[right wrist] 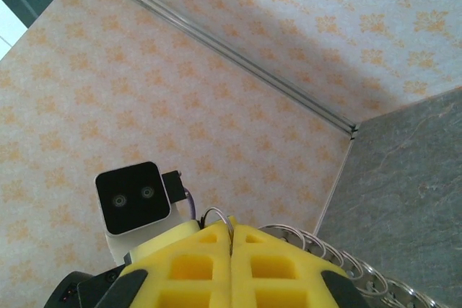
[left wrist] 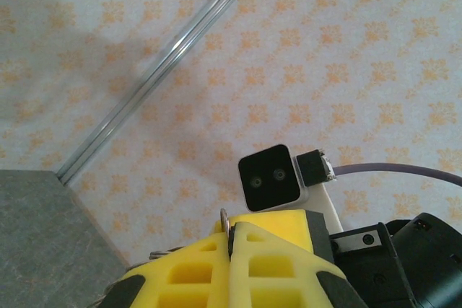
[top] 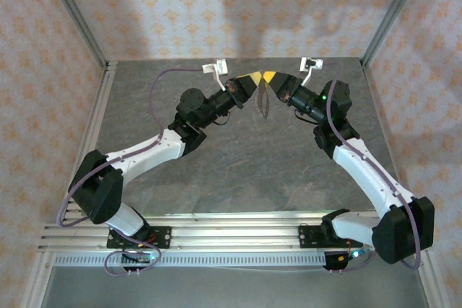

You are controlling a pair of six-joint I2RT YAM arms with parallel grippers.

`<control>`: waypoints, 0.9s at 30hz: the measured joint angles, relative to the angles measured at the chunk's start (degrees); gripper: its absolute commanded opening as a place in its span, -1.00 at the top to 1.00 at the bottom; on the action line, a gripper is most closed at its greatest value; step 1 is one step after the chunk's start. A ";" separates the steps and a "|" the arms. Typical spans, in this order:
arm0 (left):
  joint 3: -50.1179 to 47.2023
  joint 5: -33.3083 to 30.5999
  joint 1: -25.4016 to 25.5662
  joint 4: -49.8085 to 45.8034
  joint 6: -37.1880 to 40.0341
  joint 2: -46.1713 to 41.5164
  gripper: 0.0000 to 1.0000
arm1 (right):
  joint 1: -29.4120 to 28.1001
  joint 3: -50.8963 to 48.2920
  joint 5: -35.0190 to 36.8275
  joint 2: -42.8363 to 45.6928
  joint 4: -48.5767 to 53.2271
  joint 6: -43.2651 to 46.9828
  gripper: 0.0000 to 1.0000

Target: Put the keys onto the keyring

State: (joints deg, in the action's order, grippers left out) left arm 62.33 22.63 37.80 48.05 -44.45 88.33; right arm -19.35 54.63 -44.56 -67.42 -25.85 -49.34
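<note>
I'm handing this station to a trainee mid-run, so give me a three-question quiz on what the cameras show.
1. True or false: the left gripper and right gripper face each other over the far end of the table.
2. The right gripper's jaws are: A open, B shut on keyring wire, C hidden.
3. What pokes from the left gripper's fingertips?
Key: 1 true; 2 B; 3 a small grey metal piece.

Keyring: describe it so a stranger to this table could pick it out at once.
Look to the far middle of the grey table, where the yellow tips of the left gripper and right gripper meet. The keyring is the thin grey wire loop dangling just beneath them, the only slender metal thing among bulky black and yellow parts.
</note>
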 measured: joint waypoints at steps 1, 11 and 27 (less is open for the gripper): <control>0.04 -0.26 0.00 -0.70 0.15 -0.09 0.62 | 0.00 0.00 0.04 0.00 0.33 0.09 1.00; -0.48 -4.72 -0.98 -14.12 7.43 -8.28 -0.42 | 0.35 0.28 -0.37 -0.04 5.88 4.35 1.00; -0.57 -6.88 -8.70 -32.13 13.86 -11.80 -1.00 | 1.95 0.81 -3.48 -6.25 16.06 12.61 1.00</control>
State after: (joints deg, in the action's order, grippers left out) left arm 61.76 15.75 29.10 15.92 -30.59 76.53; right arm -17.41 55.44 -48.03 -73.67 -9.78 -36.73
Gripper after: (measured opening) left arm 0.999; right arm 0.047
